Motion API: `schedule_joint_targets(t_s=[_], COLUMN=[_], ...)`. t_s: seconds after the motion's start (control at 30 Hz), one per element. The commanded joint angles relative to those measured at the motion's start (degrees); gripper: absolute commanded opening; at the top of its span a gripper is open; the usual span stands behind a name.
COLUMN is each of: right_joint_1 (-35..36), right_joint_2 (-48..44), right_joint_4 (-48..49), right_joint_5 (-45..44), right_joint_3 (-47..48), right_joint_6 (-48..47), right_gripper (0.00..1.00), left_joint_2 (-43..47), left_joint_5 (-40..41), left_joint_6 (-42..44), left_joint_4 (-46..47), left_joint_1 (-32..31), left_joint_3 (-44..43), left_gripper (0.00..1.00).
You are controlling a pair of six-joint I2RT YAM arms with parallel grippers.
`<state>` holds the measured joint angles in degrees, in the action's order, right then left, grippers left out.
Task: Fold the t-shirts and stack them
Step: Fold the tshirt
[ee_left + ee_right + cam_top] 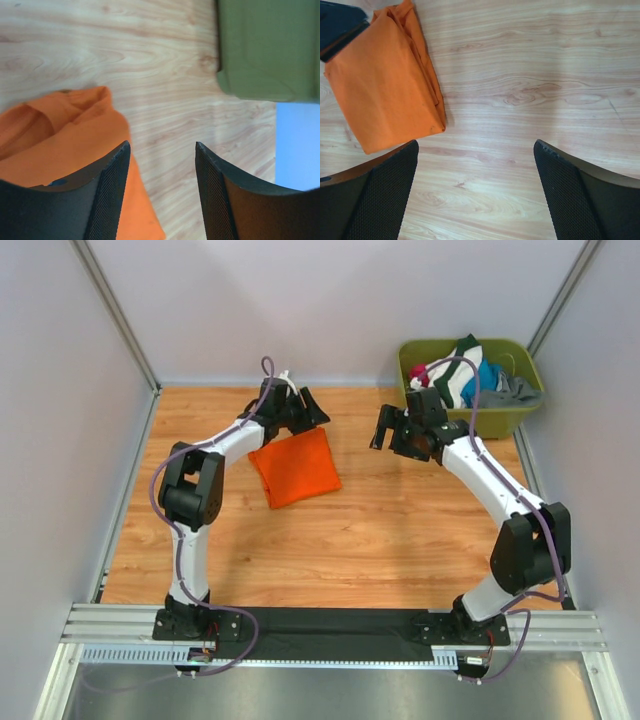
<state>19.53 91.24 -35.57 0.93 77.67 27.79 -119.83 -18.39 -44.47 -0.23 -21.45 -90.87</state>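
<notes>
- Lying folded into a compact rectangle, the orange t-shirt (295,467) rests flat on the wooden table (400,530), left of centre and towards the far side.
- The shirt's layered, folded edges show along one side in the right wrist view (385,85); a few tiny dark specks mark the cloth near one corner.
- The left gripper (312,410) hangs at the far edge of the shirt. Its jaws are parted by a moderate gap with only bare wood between them (160,195); nothing is gripped.
- In the left wrist view, one finger (112,200) overlaps the shirt's edge (65,135); whether it touches the cloth cannot be determined.
- The right gripper (385,430) sits to the right of the shirt, apart from it, above bare table.
- Its jaws are spread wide (477,190) and hold nothing; the shirt appears beyond the left finger (385,195).
- The olive-green tub (505,418) stands at the far right corner of the table, well apart from the shirt; one corner of it is visible in the left wrist view (270,50).
- Crumpled clothing (465,375) in white, dark green, blue, grey and red fills the tub; the garment types cannot be determined.
</notes>
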Motion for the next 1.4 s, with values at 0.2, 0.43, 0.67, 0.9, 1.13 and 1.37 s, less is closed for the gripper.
schedule_joint_targets(t_s=[0.2, 0.43, 0.67, 0.9, 1.13, 1.37], right_joint_1=[0.0, 0.0, 0.0, -0.1, -0.1, -0.1], right_joint_2=[-5.4, -4.8, -4.2, -6.4, -12.4, -17.7], right_joint_4=[-1.1, -1.6, -2.9, -3.6, -4.2, -3.5], right_joint_5=[-2.0, -1.7, -1.8, -2.0, -4.2, -3.7], right_joint_3=[0.6, 0.2, 1.8, 2.7, 2.3, 0.9], right_joint_6=[-3.6, -4.4, -4.4, -4.9, -4.7, -2.2], right_gripper=[1.0, 1.0, 1.0, 1.0, 1.0, 1.0], left_joint_2=[-9.5, -14.7, -15.7, -13.4, -2.4, 23.8], left_joint_5=[-0.9, 1.6, 3.4, 8.1, 15.8, 18.0], left_joint_6=[-3.5, -3.5, -1.9, 7.4, 18.8, 18.5], left_joint_4=[2.4, -2.2, -3.6, -6.2, -14.4, -25.2], left_joint_1=[0.4, 0.6, 0.5, 0.8, 1.0, 1.0], left_joint_3=[-8.8, -14.9, -12.1, -15.8, -18.6, -3.3], left_gripper=[0.62, 0.62, 0.61, 0.64, 0.77, 0.99])
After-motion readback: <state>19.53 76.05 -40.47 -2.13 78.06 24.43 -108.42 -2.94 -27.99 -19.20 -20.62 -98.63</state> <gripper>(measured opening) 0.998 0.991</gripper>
